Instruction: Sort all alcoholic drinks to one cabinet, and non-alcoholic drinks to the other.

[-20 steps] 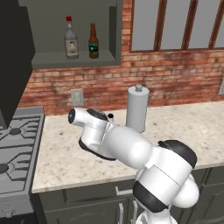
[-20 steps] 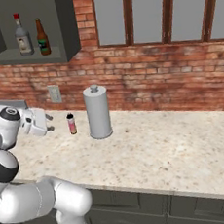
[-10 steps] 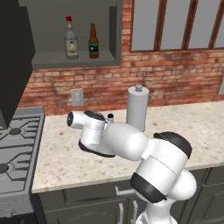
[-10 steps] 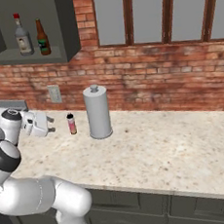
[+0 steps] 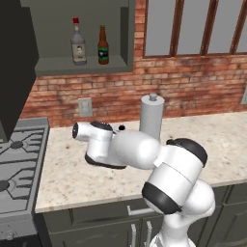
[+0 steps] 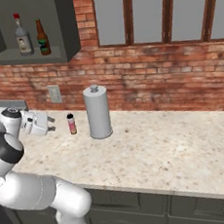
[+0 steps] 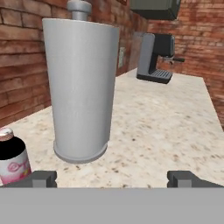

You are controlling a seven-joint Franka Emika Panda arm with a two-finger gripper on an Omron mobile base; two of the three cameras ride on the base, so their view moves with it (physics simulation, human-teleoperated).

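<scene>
Our claw [image 6: 50, 124] stood spread wide, holding nothing, low over the surface [image 6: 152, 153] and pointing at the small pink bottle [image 6: 71, 123]. That bottle stood upright just beside the grey paper-towel roll [image 6: 98, 111]. Up in the open cabinet [image 5: 91, 65] we saw the grey red-capped bottle [image 5: 78, 43] and the brown beer bottle [image 5: 102, 46] side by side on the shelf.

Three bottles stood in sight: a grey one [image 5: 78, 44] and a brown one [image 5: 102, 46] on the cabinet [image 5: 58, 67] shelf at far left, and a pink one [image 6: 71, 123] on the bench [image 6: 157, 153]. There was one paper-towel roll [image 6: 98, 111], one coffee machine [image 7: 157, 57], two wall sockets [image 5: 85, 107] and one stove [image 5: 14, 164] at left.
</scene>
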